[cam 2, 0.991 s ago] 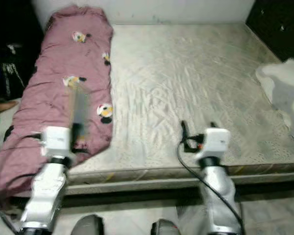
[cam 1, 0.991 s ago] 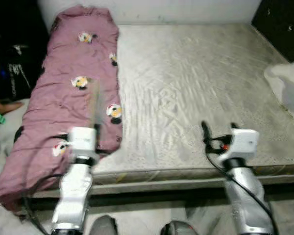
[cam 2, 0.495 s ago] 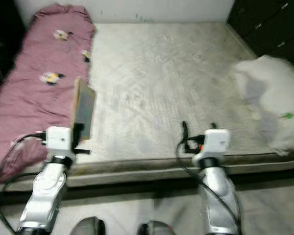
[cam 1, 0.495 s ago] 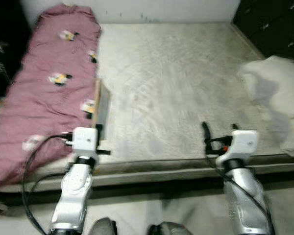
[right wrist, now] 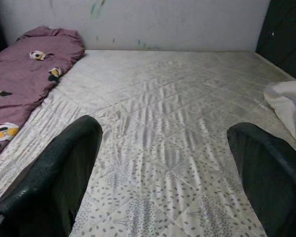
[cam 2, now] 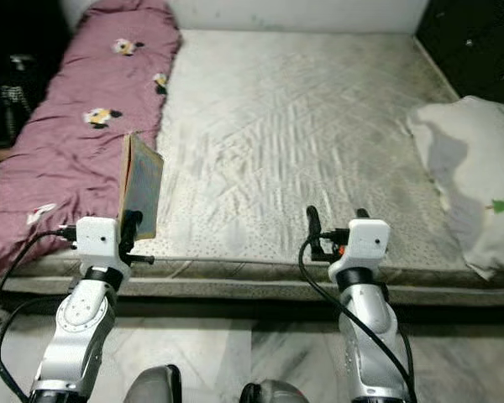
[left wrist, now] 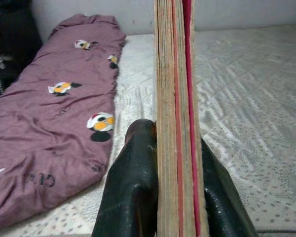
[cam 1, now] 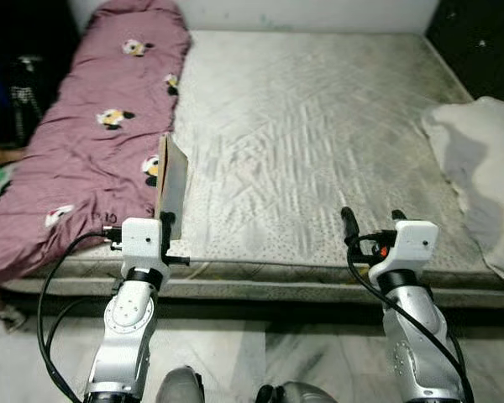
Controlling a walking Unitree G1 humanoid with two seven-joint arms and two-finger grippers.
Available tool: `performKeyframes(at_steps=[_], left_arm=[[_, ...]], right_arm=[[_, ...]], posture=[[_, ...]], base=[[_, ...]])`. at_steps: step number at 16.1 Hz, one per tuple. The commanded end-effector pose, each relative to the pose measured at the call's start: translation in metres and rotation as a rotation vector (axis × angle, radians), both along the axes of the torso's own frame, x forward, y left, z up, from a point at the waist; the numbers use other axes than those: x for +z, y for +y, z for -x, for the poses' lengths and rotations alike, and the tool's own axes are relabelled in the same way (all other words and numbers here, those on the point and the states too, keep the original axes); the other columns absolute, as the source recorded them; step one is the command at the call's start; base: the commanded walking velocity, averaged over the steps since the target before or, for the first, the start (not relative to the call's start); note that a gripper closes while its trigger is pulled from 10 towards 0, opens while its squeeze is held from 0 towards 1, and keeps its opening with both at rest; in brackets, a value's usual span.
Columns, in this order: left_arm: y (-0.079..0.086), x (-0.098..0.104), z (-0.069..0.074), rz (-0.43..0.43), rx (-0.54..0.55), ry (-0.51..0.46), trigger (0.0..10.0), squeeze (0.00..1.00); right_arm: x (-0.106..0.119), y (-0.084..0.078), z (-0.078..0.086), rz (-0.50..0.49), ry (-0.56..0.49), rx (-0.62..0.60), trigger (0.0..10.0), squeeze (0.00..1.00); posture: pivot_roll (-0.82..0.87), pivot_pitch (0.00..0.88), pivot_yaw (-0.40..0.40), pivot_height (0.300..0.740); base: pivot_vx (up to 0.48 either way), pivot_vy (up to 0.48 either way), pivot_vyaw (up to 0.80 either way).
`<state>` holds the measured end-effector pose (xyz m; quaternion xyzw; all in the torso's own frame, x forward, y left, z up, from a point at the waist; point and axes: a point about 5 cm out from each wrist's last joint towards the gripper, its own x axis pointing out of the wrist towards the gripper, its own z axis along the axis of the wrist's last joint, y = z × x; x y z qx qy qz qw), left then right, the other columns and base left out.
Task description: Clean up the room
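Maroon blanket (cam 1: 84,159) beside held book (cam 1: 171,178), pillow (cam 1: 480,168) opposite.

A thin book (cam 1: 171,186) with tan page edges and a grey-blue cover stands upright over the mattress (cam 1: 319,134) near edge.

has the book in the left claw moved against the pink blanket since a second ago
Yes. The book, shut in the left claw, has swung right, off the pink blanket to its edge beside the bare mattress.

Blanket (cam 1: 84,159) on mattress (cam 1: 319,143) left side; pillow (cam 1: 483,176) at right edge.
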<state>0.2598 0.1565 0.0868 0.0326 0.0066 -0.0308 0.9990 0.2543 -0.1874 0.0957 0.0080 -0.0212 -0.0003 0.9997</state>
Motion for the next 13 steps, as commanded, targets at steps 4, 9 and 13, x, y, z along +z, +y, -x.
performKeyframes(at_steps=[4,9,13], left_arm=[[-0.0014,0.0118,-0.0006,0.012,-0.026,-0.066,10.0,0.00],[-0.0024,0.0120,-0.0004,0.017,-0.037,-0.068,10.0,0.00],[-0.0027,0.0092,-0.0005,0.024,-0.016,-0.045,10.0,0.00]], right_arm=[[-0.0006,-0.0006,0.0006,-0.003,0.008,-0.006,10.0,0.00],[-0.0003,-0.0002,-0.0007,0.003,0.007,-0.003,10.0,0.00],[-0.0004,-0.0010,-0.0005,0.003,0.007,-0.007,10.0,0.00]], posture=[[-0.04,0.115,-0.026,0.740],[-0.04,0.112,-0.028,0.740],[-0.04,0.115,-0.028,0.740]], base=[[0.363,0.000,0.00],[0.412,0.000,0.00],[0.096,0.000,0.00]])
